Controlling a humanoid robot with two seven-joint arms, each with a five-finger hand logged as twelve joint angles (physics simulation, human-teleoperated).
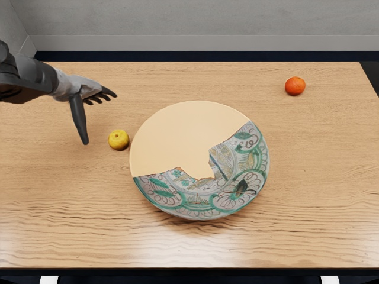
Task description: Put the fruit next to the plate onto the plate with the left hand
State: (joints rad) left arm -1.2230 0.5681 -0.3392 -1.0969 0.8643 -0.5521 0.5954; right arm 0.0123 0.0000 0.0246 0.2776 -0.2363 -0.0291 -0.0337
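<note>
A small yellow fruit (pixel 118 139) lies on the wooden table just left of a large round plate (pixel 237 177), almost touching its rim. The plate shows a plain tan upper left part and a green patterned lower right part. An orange fruit (pixel 295 86) sits far off at the back right. My left hand (pixel 89 109) comes in from the left edge and hovers up and to the left of the yellow fruit, fingers spread, holding nothing. Its thumb (pixel 79 121) points down toward the table, a little left of the fruit.
The wooden table (pixel 71 201) stretches wide around the plate, with its back edge meeting a dark strip below a grey wall. The right arm does not show.
</note>
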